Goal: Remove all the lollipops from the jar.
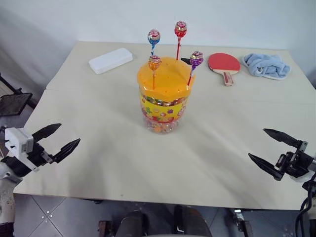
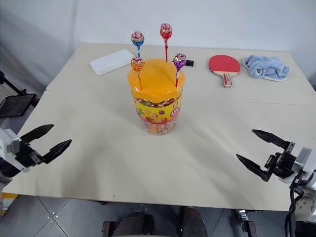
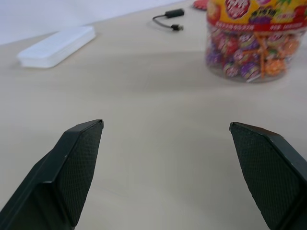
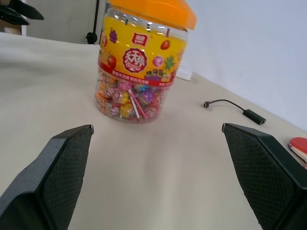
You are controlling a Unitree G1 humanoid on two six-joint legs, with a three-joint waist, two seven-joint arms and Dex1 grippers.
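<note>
Both grippers are held low over the near edge of the table (image 1: 98, 163), the left gripper (image 1: 55, 140) and the right gripper (image 1: 273, 148) each spread wide, nothing gripped between the fingers. Well apart from both, the jar (image 1: 163, 106) is seen upright mid-table, four lollipops (image 1: 180, 29) planted in its orange lid. Behind it are laid a white box (image 1: 110, 60), a red paddle (image 1: 223, 63) and a blue cloth (image 1: 266, 65).

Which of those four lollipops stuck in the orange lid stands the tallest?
The red-wrapped lollipop on the red stick, at the back of the jar. Its head rises above the blue one; the orange and purple sit much lower.
</note>
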